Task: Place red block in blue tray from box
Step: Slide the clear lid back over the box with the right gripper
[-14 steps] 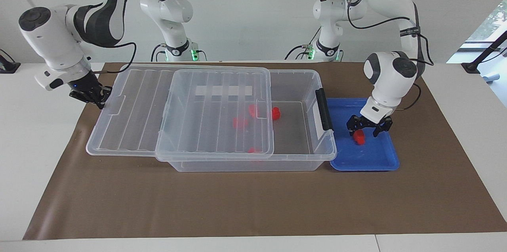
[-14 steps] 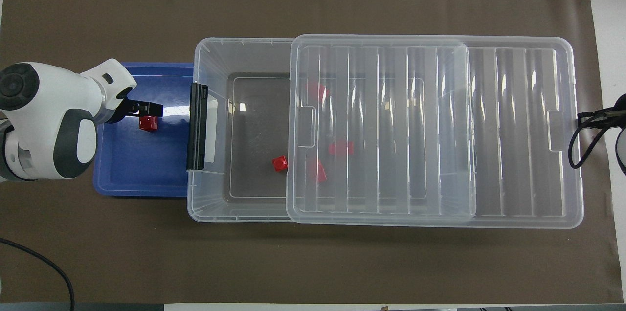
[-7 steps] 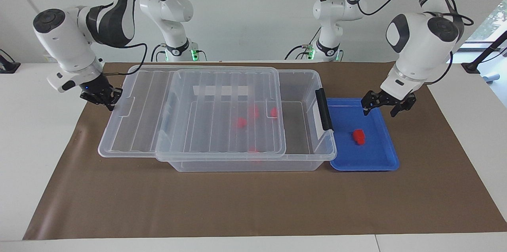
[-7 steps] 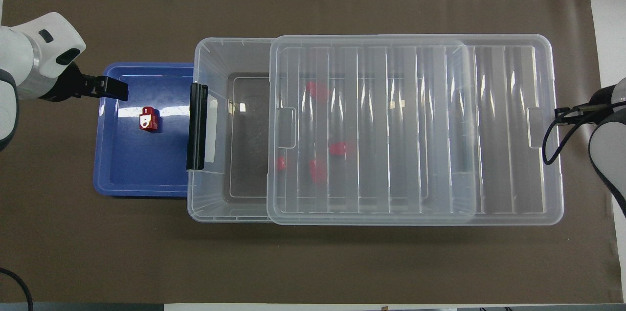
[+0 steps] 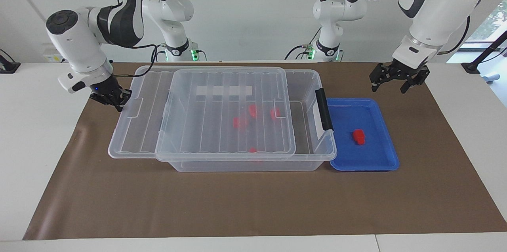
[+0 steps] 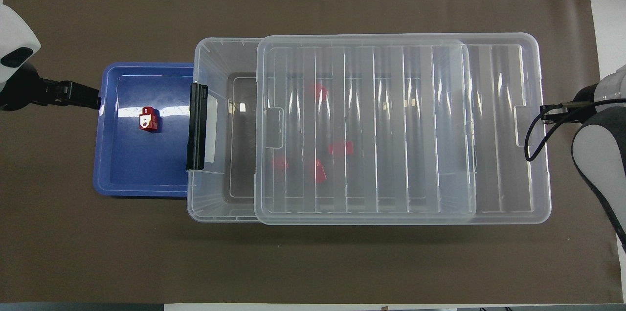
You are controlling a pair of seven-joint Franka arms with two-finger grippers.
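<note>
Red block (image 5: 359, 136): I see it lying loose on the floor of the blue tray (image 5: 386, 163), touching no finger, in the half of the tray nearer the box (image 5: 313, 157).
Left claw (image 5: 394, 79): I have it up in the air over the brown mat just off the tray's robot-side rim, fingers spread apart and holding nothing.
Right claw (image 5: 112, 98): it sits at the lid's (image 5: 222, 113) short edge at the right arm's end of the table; its fingers are together.
Lid: lies shifted toward the right arm's end, overhanging the box there, leaving a strip open beside the black latch (image 5: 324, 109).
Key relation: the lid's long axis runs straight from the right claw toward the tray, so I judge a push along that line would close it.
Remaining blocks (image 5: 253, 110): under the lid, inside the box.
</note>
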